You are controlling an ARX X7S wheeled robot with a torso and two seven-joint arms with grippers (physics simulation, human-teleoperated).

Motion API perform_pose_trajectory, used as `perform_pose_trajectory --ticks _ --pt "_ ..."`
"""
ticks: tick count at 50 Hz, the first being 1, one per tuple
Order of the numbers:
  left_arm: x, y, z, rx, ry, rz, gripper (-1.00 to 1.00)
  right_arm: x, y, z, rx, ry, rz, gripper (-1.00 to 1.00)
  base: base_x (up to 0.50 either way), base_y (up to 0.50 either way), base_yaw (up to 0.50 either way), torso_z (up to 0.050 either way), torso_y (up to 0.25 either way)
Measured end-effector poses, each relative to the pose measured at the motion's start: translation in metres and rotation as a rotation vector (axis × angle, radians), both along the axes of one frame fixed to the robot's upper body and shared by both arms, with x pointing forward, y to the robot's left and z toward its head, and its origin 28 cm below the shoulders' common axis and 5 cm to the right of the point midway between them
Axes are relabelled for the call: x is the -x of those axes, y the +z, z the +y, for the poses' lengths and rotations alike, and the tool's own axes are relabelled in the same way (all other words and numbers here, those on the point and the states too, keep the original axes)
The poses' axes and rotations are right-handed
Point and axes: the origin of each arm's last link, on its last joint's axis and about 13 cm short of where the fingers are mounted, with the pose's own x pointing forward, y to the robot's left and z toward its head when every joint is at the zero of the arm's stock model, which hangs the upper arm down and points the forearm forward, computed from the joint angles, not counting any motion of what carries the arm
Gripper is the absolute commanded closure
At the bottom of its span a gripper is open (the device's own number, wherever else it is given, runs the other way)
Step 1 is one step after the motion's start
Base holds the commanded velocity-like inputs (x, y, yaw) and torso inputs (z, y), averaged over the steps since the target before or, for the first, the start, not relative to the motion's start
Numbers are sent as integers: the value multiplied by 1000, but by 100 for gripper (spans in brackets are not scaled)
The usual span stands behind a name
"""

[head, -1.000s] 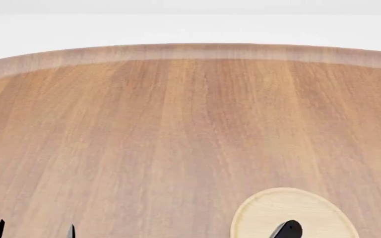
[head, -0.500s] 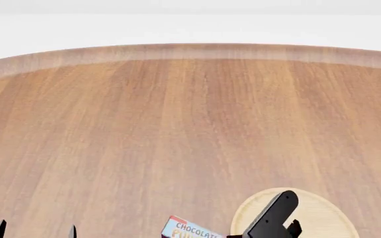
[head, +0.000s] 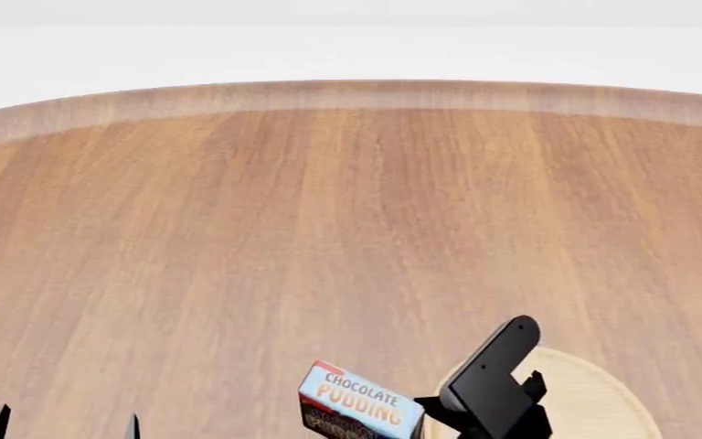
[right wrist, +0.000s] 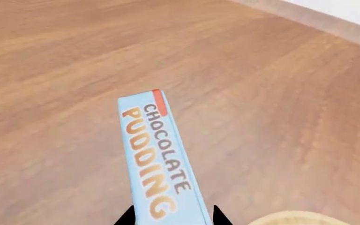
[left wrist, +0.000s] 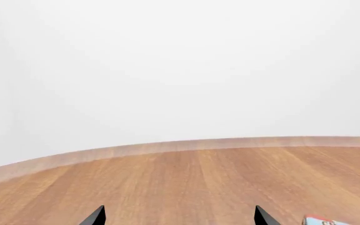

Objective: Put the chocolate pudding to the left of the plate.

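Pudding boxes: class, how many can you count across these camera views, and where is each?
1. The chocolate pudding sits between the right gripper's fingertips, just left of the plate. Others could lie outside the frames.

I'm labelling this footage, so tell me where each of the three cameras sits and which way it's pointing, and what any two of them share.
Head view: high on the robot, looking down over the round brown wooden table; shows the black right gripper and the left gripper tips.
Left wrist view: low by the left gripper, facing across the table to a white wall.
Right wrist view: behind the right gripper, looking along the blue-topped chocolate pudding box between the jaws.
Shared: head and right wrist both show the box and pale wooden plate.
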Motion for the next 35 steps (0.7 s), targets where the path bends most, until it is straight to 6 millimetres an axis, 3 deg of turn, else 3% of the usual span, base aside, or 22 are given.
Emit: perform_pose_trajectory --ticks 35 --pt "0 0 -1 1 -3 -1 -100 -6 -36 3 -28 -20 53 100 0 0 0 0 0"
